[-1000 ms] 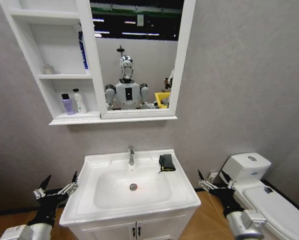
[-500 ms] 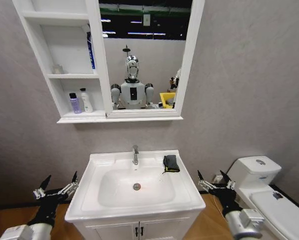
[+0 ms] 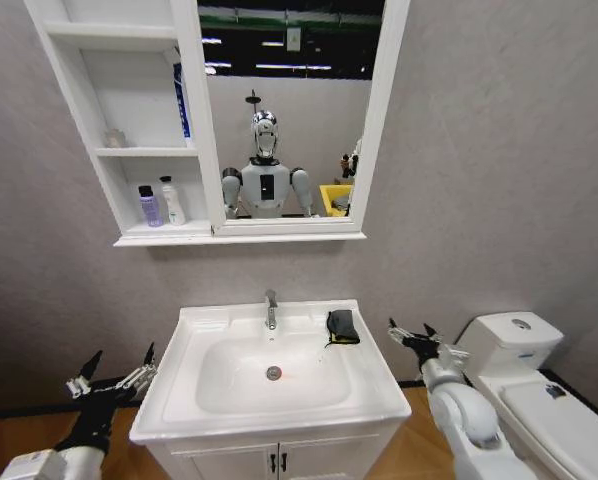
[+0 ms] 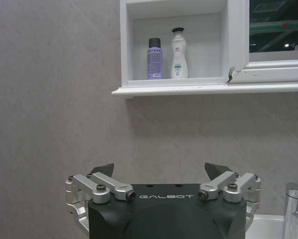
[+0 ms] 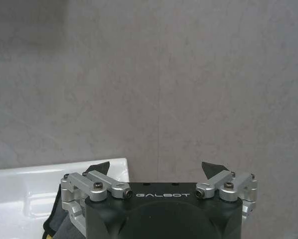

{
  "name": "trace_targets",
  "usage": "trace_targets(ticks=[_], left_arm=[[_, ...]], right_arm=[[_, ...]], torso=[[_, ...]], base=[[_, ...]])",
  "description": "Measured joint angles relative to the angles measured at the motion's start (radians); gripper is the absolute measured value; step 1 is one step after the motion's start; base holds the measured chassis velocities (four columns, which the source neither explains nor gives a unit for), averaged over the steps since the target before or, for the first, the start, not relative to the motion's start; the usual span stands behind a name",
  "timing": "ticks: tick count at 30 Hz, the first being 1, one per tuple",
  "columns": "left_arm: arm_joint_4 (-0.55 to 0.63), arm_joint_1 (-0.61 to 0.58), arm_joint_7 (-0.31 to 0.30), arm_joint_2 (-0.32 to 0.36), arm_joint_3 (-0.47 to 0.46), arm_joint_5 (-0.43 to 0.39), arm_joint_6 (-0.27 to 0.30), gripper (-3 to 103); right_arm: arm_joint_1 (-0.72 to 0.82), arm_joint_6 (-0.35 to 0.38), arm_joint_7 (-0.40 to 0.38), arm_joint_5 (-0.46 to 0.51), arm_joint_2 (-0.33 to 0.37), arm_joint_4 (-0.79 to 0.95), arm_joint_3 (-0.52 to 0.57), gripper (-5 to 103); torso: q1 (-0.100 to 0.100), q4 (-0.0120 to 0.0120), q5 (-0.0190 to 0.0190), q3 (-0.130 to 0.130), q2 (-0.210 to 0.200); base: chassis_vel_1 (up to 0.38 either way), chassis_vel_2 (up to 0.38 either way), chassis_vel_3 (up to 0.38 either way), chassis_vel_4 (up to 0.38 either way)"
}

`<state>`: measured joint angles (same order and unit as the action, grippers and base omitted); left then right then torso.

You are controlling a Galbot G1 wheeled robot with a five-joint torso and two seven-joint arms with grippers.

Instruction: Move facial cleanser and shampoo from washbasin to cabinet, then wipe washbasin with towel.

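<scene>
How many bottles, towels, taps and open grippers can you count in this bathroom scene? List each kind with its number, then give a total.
Bottles on the cabinet bottom shelf: 2, purple bottle and white bottle
Towels on the washbasin: 1, towel
Taps: 1, tap
Open grippers: 2, left gripper and right gripper
Total: 6

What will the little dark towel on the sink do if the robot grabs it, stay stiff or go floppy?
The towel is folded cloth, so it would probably sag and unfold if lifted by one edge. It looks small, so likely light. Pushed along the washbasin rim, it may bunch rather than slide.
</scene>
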<state>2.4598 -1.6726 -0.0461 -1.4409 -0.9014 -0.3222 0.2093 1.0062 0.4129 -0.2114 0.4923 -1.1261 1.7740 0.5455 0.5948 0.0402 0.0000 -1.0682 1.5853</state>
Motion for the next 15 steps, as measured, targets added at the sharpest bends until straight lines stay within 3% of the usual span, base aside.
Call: trace_targets(ticks=[9,11,15], left_arm=[[0.000,0.000,0.000,0.000,0.000,0.000,0.000,100],[0.000,0.000,0.000,0.000,0.000,0.000,0.000,100],[0.000,0.000,0.000,0.000,0.000,0.000,0.000,100]], right_arm=[[-0.205,0.002,0.013,0.028,0.013,-0.240,-0.149,100],[-0.297,0.005,0.014,0.048,-0.022,-0.323,-0.216,100],[-0.342,0.012,0.011,0.053,-0.058,-0.358,-0.259,100]], torso=[[0.000,-0.0001,-0.0002,0.000,0.000],[0.000,-0.0004,-0.0002,0.000,0.000],[0.000,-0.0006,-0.0003,0.000,0.000]], base=[[0.000,0.000,0.000,0.000],[0.000,0.000,0.000,0.000],[0.000,0.000,0.000,0.000]])
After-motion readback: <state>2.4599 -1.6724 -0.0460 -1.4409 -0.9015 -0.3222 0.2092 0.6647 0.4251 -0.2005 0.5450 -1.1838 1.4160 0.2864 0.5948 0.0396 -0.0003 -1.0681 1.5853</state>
